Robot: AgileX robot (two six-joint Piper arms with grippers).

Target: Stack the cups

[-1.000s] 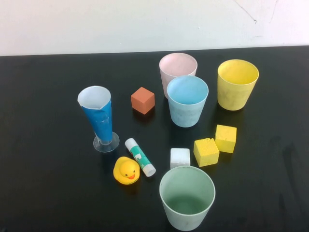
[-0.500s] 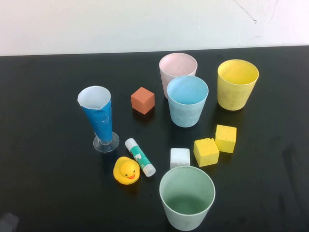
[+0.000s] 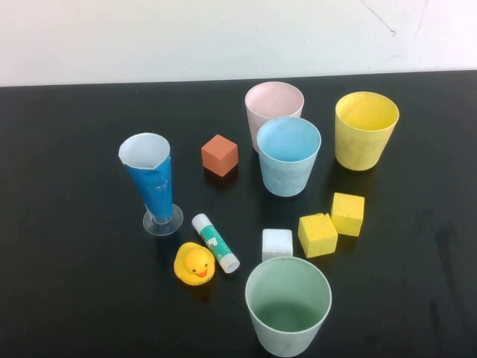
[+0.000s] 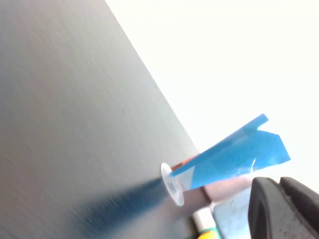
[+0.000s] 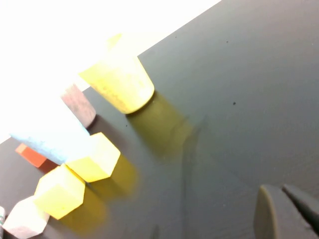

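Observation:
Four cups stand apart and upright on the black table: a pale pink cup (image 3: 274, 101) at the back, a light blue cup (image 3: 288, 153) right in front of it, a yellow cup (image 3: 366, 130) at the back right, and a mint green cup (image 3: 288, 306) at the near edge. Neither gripper shows in the high view. My left gripper (image 4: 278, 185) is shut and empty, well above the table's left side, looking at the tall blue glass (image 4: 229, 154). The right gripper (image 5: 279, 191) is shut and empty too, over bare table on the right, well short of the yellow cup (image 5: 119, 82).
A tall blue glass (image 3: 153, 183) with a clear foot stands at the left. Scattered between the cups are an orange cube (image 3: 219, 155), two yellow cubes (image 3: 317, 234) (image 3: 348, 213), a white cube (image 3: 277, 243), a glue stick (image 3: 215, 242) and a rubber duck (image 3: 194, 263).
Nothing on the table has moved. A faint grey shape at the high view's near-left corner half a second ago is gone.

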